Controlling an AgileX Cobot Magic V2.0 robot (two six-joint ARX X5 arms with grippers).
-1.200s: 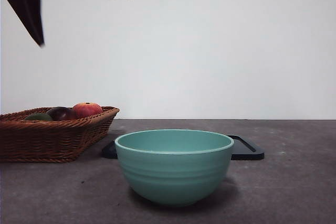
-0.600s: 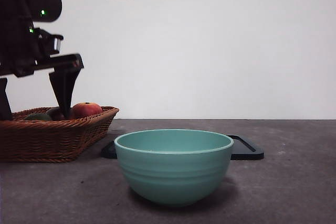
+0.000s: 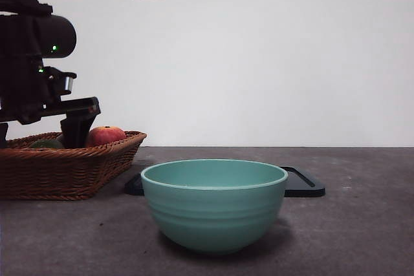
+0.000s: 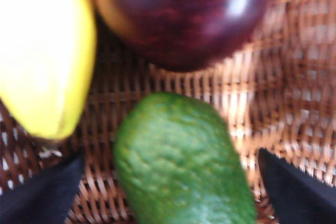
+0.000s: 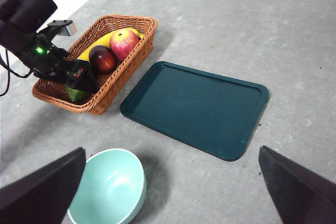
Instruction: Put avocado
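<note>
Avocado (image 4: 181, 163) framed between open jaws in a wicker basket (image 4: 273, 77).

The left gripper (image 4: 173, 192) hangs over the woven basket floor, its two black jaws spread wide, one on each side of the bumpy green avocado, with wicker showing in the gaps. Beyond the jaws lies a dark red-purple fruit (image 4: 184, 17); a yellow fruit (image 4: 44, 51) lies past one jaw, beside it.
</note>
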